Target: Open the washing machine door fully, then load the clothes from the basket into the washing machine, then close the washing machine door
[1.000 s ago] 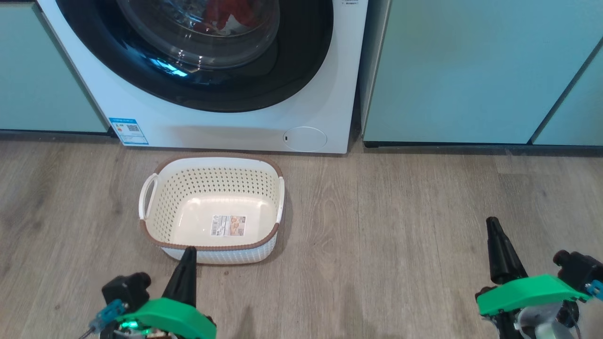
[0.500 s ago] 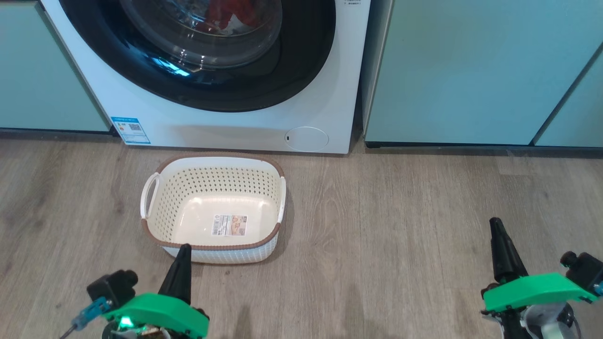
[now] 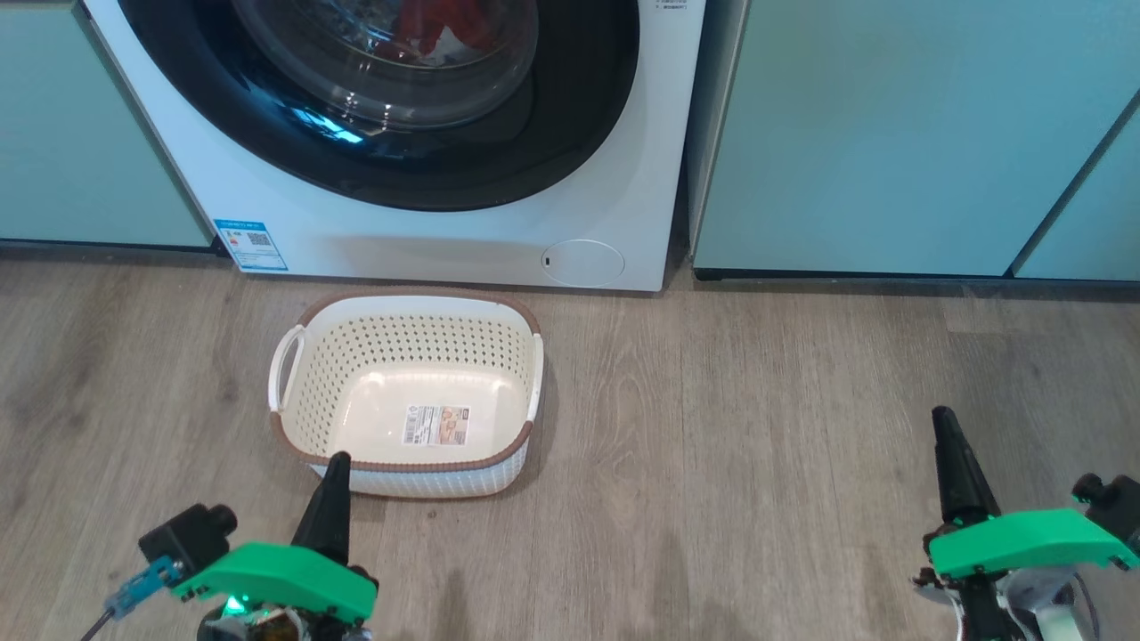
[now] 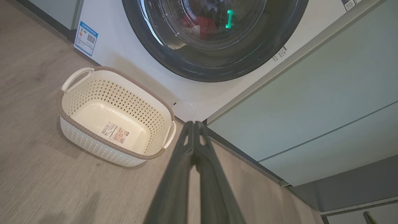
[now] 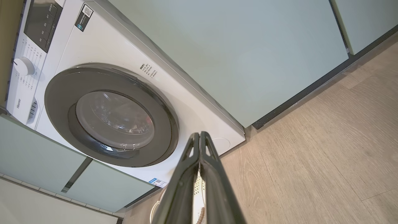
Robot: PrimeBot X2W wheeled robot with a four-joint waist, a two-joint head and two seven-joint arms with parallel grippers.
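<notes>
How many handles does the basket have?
2. The left handle is on the basket end toward the robot's left; the right handle is on the opposite end. The basket is empty, so nothing hides a third.

Your left claw is a long matt-black taper with a blunt tip, mounted on a bright green moulded plastic bracket with a small green lamp glowing under it. Beside that are a boxy black module and a light-blue connector. Your right claw looks the same, with a right green bracket above a clear plastic part. Close up, the dark grey fingers show slotted cut-outs near their tips.
</notes>
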